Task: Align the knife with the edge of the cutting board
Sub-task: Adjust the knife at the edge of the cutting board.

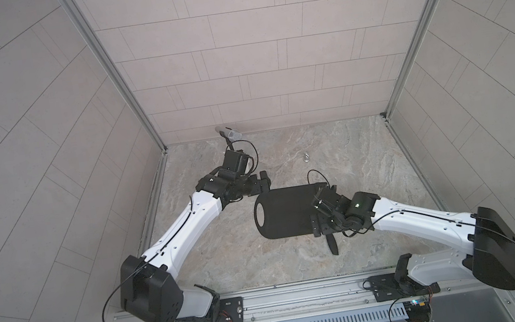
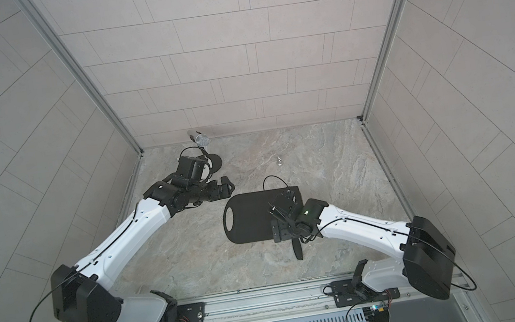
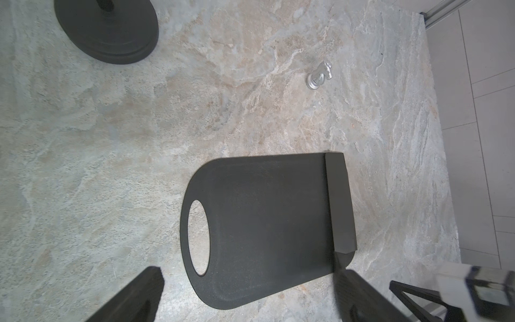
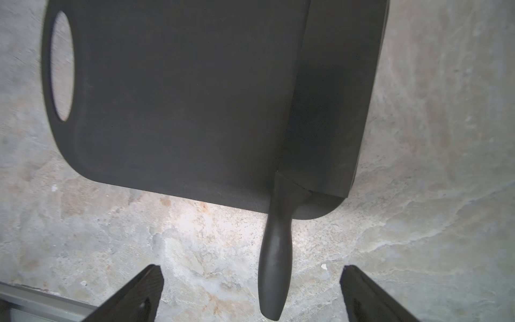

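Fingers point(image 4: 133, 295) of the right gripper point(image 4: 250, 269) spread wide, clear of the knife point(image 4: 276, 251) lying seemingly flush along the cutting board point(image 4: 181, 97) end opposite the hole, left gripper point(image 3: 250, 281) likewise parted, so back straight off, no brushing that handle!

Cutting board point(image 3: 264, 212) & knife point(image 4: 274, 264): matte blk. Tabletop point(image 3: 111, 139): grey-beige marbled stone. Mic point(image 1: 233, 134), 11 o'clock of board: silver mesh. Knight figurine point(image 3: 319, 75): silver.
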Robot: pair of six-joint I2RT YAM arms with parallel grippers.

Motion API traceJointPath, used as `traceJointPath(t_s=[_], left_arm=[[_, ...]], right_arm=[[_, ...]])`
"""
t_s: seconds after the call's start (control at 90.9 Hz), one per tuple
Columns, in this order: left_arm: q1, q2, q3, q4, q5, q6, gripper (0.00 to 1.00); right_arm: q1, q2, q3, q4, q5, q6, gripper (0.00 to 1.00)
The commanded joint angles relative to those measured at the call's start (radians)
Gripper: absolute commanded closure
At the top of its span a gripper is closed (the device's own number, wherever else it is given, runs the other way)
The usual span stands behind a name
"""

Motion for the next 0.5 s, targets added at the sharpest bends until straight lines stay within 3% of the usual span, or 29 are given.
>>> traceJointPath(t_s=[0.0, 0.231, 0.484], left_arm=[[-0.004, -0.029, -0.009, -0.013, -0.042, 0.02, 0.0], [-0.003, -0.031, -0.013, -0.014, -0.086, 0.022, 0.0], [-0.002, -0.029, -0.018, -0.011, -0.137, 0.025, 0.0]], right_arm=[[-0.042, -0.077, 0.002, -0.012, 0.002, -0.065, 0.0], [-0.229, -0.205, -0.015, -0.011, -0.106, -0.144, 0.0], [-0.376, -0.191, -0.004, -0.01, -0.195, -0.215, 0.0]])
